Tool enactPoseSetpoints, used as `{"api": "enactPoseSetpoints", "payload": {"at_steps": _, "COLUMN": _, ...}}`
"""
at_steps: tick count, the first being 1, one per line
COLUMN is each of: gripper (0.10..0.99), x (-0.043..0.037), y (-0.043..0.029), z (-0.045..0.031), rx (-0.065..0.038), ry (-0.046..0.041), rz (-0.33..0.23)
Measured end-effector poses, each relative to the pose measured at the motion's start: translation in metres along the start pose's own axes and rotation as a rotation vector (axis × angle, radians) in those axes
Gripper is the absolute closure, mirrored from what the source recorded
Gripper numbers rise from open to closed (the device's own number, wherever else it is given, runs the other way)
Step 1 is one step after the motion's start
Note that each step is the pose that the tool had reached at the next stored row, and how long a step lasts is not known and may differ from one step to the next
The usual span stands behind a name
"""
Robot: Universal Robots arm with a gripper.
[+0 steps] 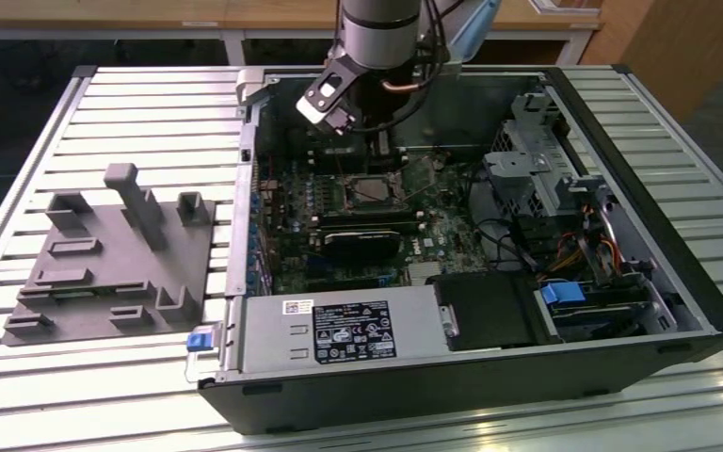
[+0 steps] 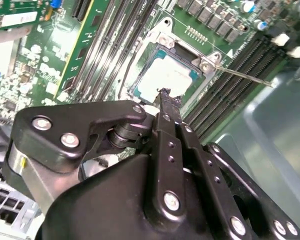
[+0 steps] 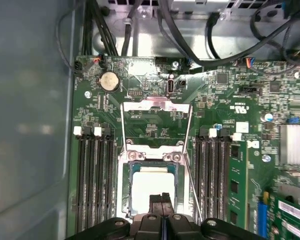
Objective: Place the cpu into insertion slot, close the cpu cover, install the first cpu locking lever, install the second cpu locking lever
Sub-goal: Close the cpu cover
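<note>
**Socket area, both wrist views.** The cpu (image 3: 151,182) lies in the insertion slot (image 3: 126,190) on the green motherboard (image 3: 155,130). The cpu cover (image 3: 155,105) is swung open beyond it, and a thin locking lever (image 2: 242,76) stands free beside the slot. The gripper (image 3: 161,199) hangs at the chip's edge with its fingers pressed together on nothing (contact with the chip cannot be told). Your risk, as judged here, is twofold. A downward or sideways push from those closed tips can tilt the cpu off its seat and bend the socket contacts. A careless sweep can snag the loose lever or scrape the memory slots (image 3: 92,180).
</note>
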State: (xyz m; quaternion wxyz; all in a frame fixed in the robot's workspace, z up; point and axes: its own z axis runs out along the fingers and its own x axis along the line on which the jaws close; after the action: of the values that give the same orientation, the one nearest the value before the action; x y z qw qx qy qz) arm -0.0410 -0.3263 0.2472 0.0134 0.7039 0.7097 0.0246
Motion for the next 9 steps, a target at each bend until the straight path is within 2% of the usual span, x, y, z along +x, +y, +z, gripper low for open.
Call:
{"api": "enactPoseSetpoints", "payload": {"at_steps": 5, "gripper": 0.976, "x": 0.0003, "y": 0.0012, "z": -0.0208, "rx": 0.006, "ry": -0.0001, "rz": 0.0}}
{"api": "enactPoseSetpoints", "payload": {"at_steps": 9, "gripper": 0.976, "x": -0.0018, "y": 0.0013, "z": -0.0229, "rx": 0.007, "ry": -0.0001, "rz": 0.0}}
